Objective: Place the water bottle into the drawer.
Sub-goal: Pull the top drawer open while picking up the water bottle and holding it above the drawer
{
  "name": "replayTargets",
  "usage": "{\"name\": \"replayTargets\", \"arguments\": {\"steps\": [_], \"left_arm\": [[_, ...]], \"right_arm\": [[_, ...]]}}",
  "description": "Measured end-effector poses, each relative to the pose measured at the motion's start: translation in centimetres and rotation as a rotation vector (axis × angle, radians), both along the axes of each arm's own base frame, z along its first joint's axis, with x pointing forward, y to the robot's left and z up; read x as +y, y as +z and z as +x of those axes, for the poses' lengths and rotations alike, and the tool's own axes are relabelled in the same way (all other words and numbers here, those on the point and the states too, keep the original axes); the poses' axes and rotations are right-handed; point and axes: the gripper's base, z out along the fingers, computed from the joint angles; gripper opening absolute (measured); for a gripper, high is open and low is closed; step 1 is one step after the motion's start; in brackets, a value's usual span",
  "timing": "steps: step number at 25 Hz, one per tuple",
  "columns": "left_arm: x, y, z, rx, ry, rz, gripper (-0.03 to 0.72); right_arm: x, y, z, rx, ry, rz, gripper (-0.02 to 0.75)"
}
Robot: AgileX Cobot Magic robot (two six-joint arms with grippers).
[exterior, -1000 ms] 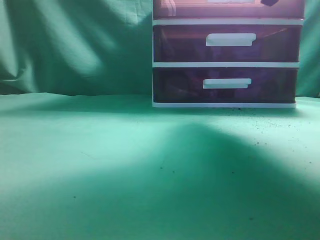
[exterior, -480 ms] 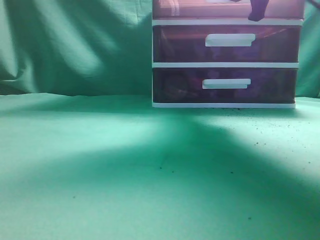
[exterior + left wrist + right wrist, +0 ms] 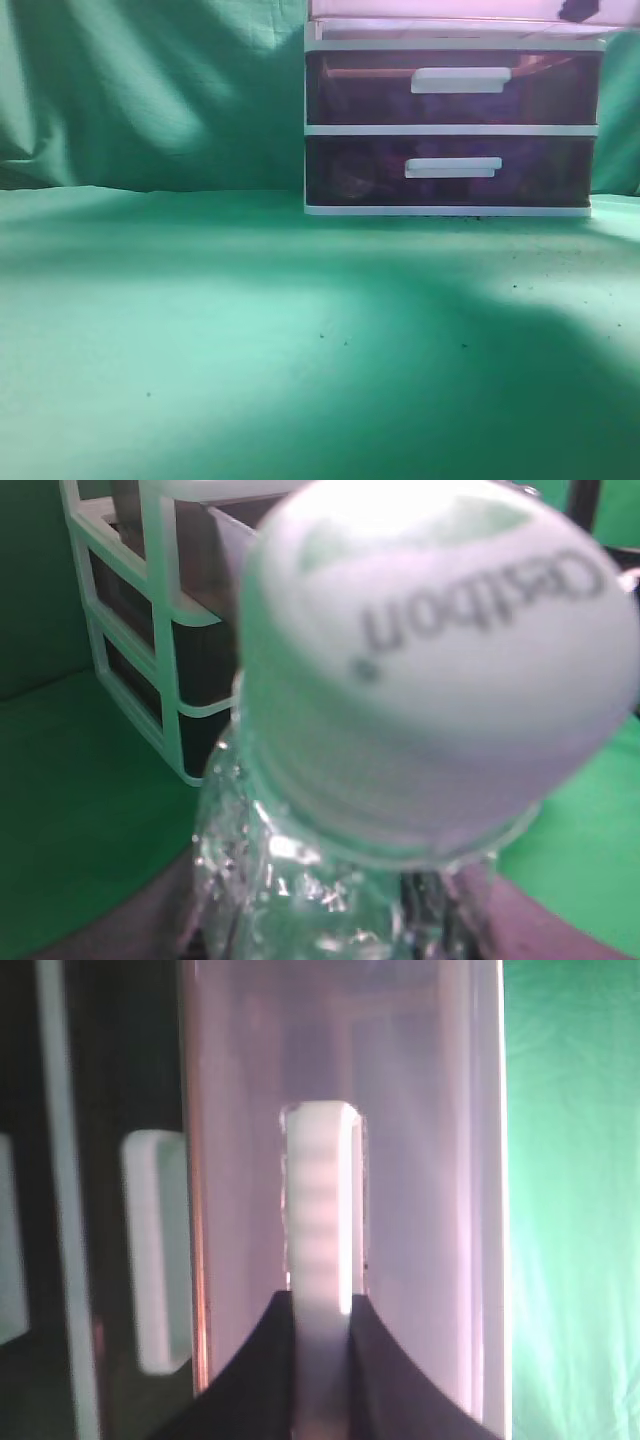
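Right gripper (image 3: 322, 1360) is clamped on the white bar handle (image 3: 322, 1210) of the drawer (image 3: 400, 1110): in the right wrist view we see both dark fingers (image 3: 250, 1370) pressed against the handle's sides, w/ the handle standing up between them. Drawer front is translucent pinkish-purple here & fills most of that view; green cloth (image 3: 575, 1200) shows at the right edge. To the left in the same view, a lower drawer's white handle (image 3: 155, 1250) and a white frame strip.

Left gripper (image 3: 330, 920) grips the water bottle (image 3: 300, 880): left wrist view is nearly filled by the bottle's white cap (image 3: 430, 660), blurred, w/ dark lettering on top. Clear crinkled plastic neck below the cap, dark finger shapes on both sides at the bottom edge, touching the bottle. Bottle is up off the green table, beside the white-framed drawer unit (image 3: 160, 630), not in it.

Ext view: we see the unit at upper right on the green table (image 3: 200, 350). Top drawer (image 3: 450, 12) is cut by the top edge, looks pale pink & lighter than the two dark purple drawers (image 3: 450, 95) below. Small dark bit at (image 3: 578, 10) on its front, prob part of the right gripper; can't tell more. Bottle & left arm aren't in ext view. Green backdrop (image 3: 150, 90) behind, big shadows across the cloth.
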Motion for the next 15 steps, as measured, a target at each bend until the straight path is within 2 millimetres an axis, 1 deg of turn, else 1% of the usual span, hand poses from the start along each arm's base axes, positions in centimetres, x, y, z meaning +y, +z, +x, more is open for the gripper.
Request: {"name": "replayTargets", "arguments": {"steps": [2, 5, 8, 11, 15], "left_arm": [[0.0, 0.0, 0.0, -0.001, 0.003, 0.000, 0.282], [0.1, 0.0, 0.1, -0.002, 0.010, 0.002, 0.282], [0.1, 0.1, 0.2, 0.000, 0.026, -0.024, 0.282], [0.2, 0.6, 0.5, 0.003, 0.062, -0.085, 0.282], [0.0, 3.1, 1.1, -0.061, 0.056, -0.119, 0.282]], "right_arm": [[-0.4, -0.2, -1.6, 0.009, 0.005, -0.006, 0.102], [-0.7, -0.6, -3.4, 0.015, 0.016, -0.022, 0.102], [-0.9, -1.0, -4.5, 0.022, 0.021, -0.024, 0.102], [-0.3, -1.3, -5.2, 0.031, 0.044, -0.021, 0.102], [0.4, -1.7, -5.7, 0.040, 0.068, -0.016, 0.102]]}}
